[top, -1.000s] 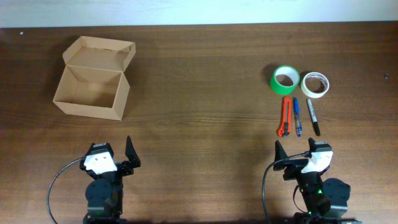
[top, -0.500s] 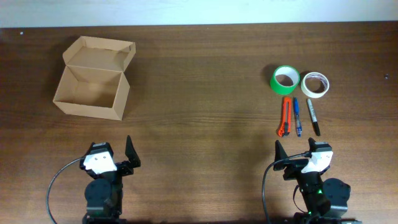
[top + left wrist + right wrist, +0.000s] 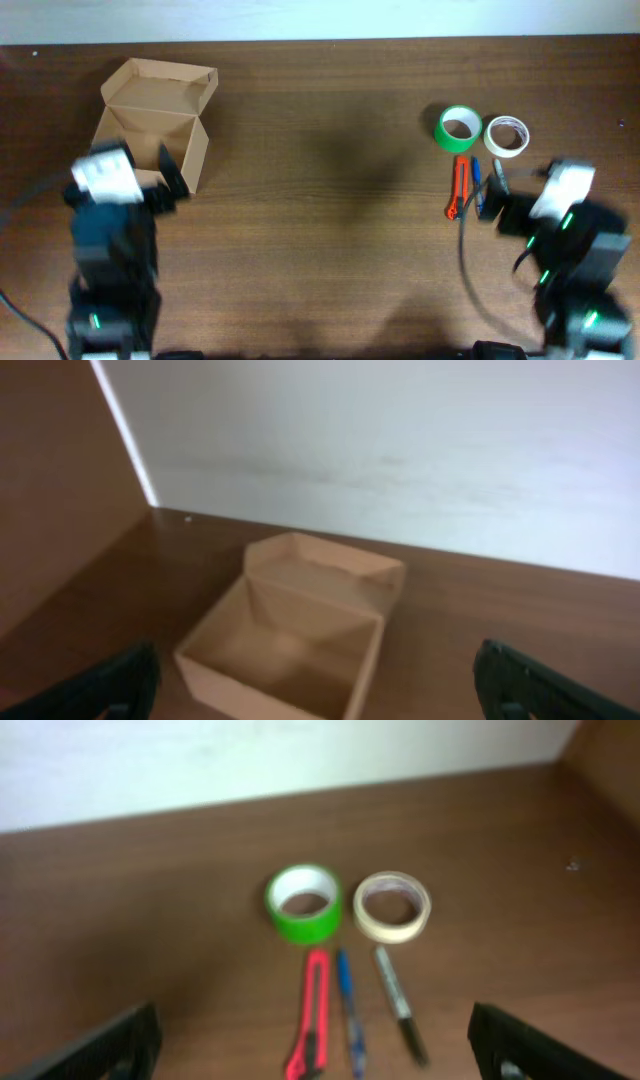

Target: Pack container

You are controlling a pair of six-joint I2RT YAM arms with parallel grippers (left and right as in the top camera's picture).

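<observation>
Toward the far-left corner of the table (image 3: pixel 320 220) sits the container (image 3: pixel 160 90), lid flap thrown back, and my left wrist view shows nothing inside it. The left gripper (image 3: pixel 318 660) hangs at its near side, fingers spread wide and holding nothing. Over by the right edge, the right gripper (image 3: pixel 310 1020) is likewise spread and empty. It looks down on a green tape roll (image 3: pixel 304 903) with a cream tape roll (image 3: pixel 392 906) beside it. Nearer me, a red cutter (image 3: pixel 312 1015), blue pen (image 3: pixel 350 1015) and black marker (image 3: pixel 398 1000) lie side by side.

Both arms are smeared in the overhead view, so I go by the wrist views. I judge this to be the reach-out step, with nothing packed yet. Next I'd lower the right gripper over one item, probably the cutter, close across its narrow width, and carry it to the container. The left would stand ready to steady a wall.
</observation>
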